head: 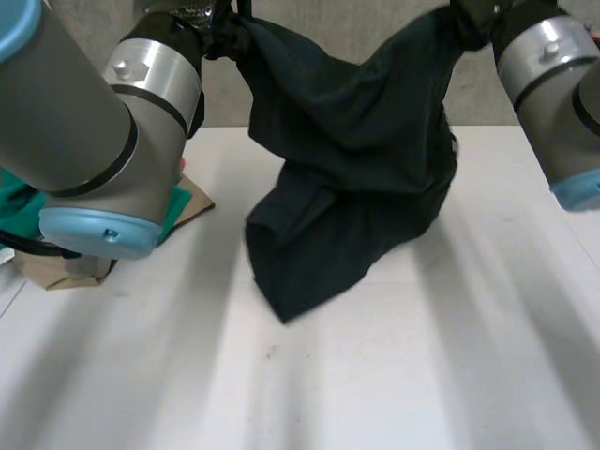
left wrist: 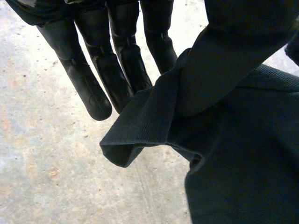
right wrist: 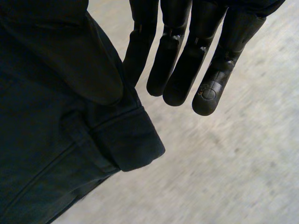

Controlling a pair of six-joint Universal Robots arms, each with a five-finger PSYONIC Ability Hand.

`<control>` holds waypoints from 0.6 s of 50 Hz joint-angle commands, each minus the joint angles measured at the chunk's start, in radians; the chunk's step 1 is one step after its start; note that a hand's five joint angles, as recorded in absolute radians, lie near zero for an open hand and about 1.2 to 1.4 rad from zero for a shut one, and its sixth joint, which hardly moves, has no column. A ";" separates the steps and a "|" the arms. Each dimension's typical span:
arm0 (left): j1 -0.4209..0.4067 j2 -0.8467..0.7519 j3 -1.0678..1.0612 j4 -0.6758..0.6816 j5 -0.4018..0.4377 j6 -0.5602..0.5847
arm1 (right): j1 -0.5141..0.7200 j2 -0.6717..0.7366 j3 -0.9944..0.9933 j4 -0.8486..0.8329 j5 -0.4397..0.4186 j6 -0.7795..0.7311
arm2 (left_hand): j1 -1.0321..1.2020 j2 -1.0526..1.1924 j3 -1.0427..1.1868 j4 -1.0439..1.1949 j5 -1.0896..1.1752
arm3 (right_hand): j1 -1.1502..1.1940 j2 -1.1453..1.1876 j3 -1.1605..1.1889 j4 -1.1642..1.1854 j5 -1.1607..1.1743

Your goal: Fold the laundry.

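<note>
Dark garment [head: 347, 187] hung between the raised arms, lower end at the white worktop [head: 422, 375]. Left robot hand [left wrist: 93, 88] and right robot hand [right wrist: 184, 79]: fingers straight, thumb apparently pinching a hemmed edge.

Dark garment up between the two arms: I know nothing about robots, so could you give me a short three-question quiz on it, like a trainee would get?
1. True or false: the dark garment lies spread flat on the white table.
2. The left hand and the right hand each:
A) rest flat on the table
B) pinch an upper end of the garment
C) hang empty
3. Fill in: the cloth peeking out beside the left arm is coloured ___.

Key
1. False: it hangs bunched between the two hands.
2. B
3. green
</note>
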 commanded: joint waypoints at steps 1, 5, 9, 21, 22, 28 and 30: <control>-0.001 -0.029 -0.127 0.002 0.034 -0.004 | -0.003 -0.025 0.153 0.245 -0.019 -0.027 | 0.250 0.209 0.229 0.199 0.258 | 0.419 0.225 0.216 0.212 0.234; 0.001 -0.075 -0.182 -0.002 0.036 0.001 | -0.001 -0.017 0.215 0.464 -0.018 -0.066 | 0.250 0.209 0.229 0.199 0.258 | 0.419 0.225 0.216 0.212 0.234; 0.004 -0.141 -0.228 -0.048 0.034 0.043 | 0.005 0.026 0.258 0.646 -0.006 -0.144 | 0.250 0.209 0.229 0.199 0.258 | 0.419 0.225 0.216 0.212 0.234; 0.005 -0.227 -0.097 -0.136 0.044 0.206 | 0.008 0.161 0.079 0.488 -0.007 -0.185 | 0.250 0.209 0.229 0.199 0.258 | 0.419 0.225 0.216 0.212 0.234; 0.005 -0.240 -0.057 -0.116 0.044 0.209 | 0.008 0.177 0.048 0.450 -0.007 -0.182 | 0.250 0.209 0.229 0.199 0.258 | 0.419 0.225 0.216 0.212 0.234; 0.027 -0.300 0.274 0.091 0.047 0.234 | 0.031 0.251 -0.184 0.031 0.025 -0.172 | 0.250 0.209 0.229 0.199 0.258 | 0.419 0.225 0.216 0.212 0.234; 0.028 -0.298 0.325 0.143 0.048 0.231 | 0.045 0.247 -0.213 -0.067 0.050 -0.172 | 0.250 0.209 0.229 0.199 0.258 | 0.419 0.225 0.216 0.212 0.234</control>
